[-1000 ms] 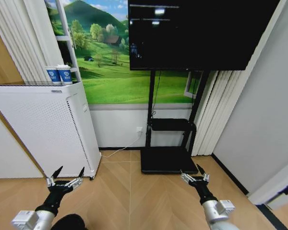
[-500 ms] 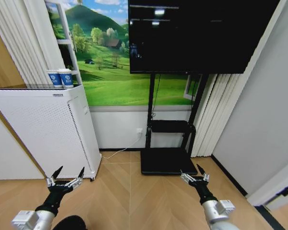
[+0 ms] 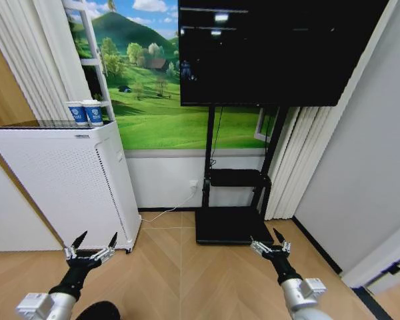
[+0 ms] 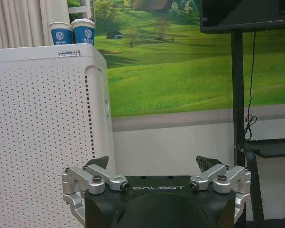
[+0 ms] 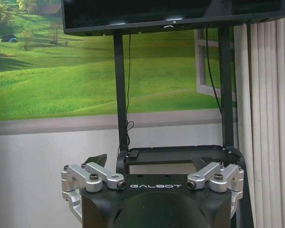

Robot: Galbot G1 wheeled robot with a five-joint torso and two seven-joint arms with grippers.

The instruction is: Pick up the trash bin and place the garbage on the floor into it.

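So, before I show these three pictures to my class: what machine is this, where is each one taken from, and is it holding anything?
It is a wheeled robot with two arms. The wide picture comes from a camera on its head; the left gripper and right gripper hang low over the wooden floor, both open and holding nothing. The other two come from cameras on each wrist, looking past the open fingers. Ahead stand a white cabinet with two paper cups on top, and a television on a black stand.
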